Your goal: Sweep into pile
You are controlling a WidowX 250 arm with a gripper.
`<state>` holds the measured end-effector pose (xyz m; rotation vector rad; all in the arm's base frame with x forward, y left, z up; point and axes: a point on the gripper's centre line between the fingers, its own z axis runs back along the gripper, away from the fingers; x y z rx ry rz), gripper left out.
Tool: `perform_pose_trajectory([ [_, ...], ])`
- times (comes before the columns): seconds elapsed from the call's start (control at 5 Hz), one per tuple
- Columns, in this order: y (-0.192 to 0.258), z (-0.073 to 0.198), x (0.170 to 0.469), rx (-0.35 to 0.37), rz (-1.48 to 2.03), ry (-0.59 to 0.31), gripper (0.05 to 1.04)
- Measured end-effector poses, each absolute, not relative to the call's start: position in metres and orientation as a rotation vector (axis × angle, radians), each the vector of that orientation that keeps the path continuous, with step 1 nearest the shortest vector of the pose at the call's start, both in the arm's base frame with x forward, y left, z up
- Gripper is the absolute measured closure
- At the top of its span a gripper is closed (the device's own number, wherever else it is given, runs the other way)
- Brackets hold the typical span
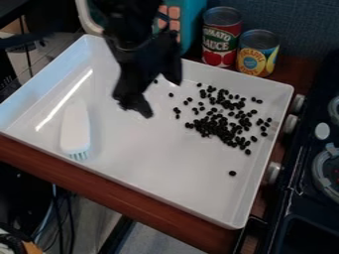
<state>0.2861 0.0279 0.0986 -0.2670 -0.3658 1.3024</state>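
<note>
Camera view: beans (pixel 222 125) loosely clustered at 3 o'clock in tray (pixel 145 158), strays at 1 & 4. We est. pile part-formed, strays left to gather. Brush (pixel 75 128) at 9, ungripped; our gripper (pixel 159 96) spread, empty.

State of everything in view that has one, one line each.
gripper: open, empty, over the tray
beans: loosely clustered at the tray's right, strays around, not one tidy pile
brush: lying in the tray's left part, not held
tray: open-topped, on the wooden surface
tomato sauce can: upright
pineapple can: upright
</note>
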Motion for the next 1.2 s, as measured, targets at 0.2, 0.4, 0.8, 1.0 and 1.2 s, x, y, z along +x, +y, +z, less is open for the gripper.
perform_pose_trajectory([
  [0.2,0.047,0.098,0.278,-0.120,1.113,-0.323,0.083],
  [0.4,0.073,0.103,0.280,-0.010,0.865,-0.260,0.083],
  [0.8,0.132,0.114,0.284,0.054,0.692,-0.230,0.083],
  [1.0,0.143,0.105,0.275,-0.012,0.706,-0.186,0.083],
  [1.2,0.150,0.100,0.264,-0.029,0.704,-0.160,0.083],
])
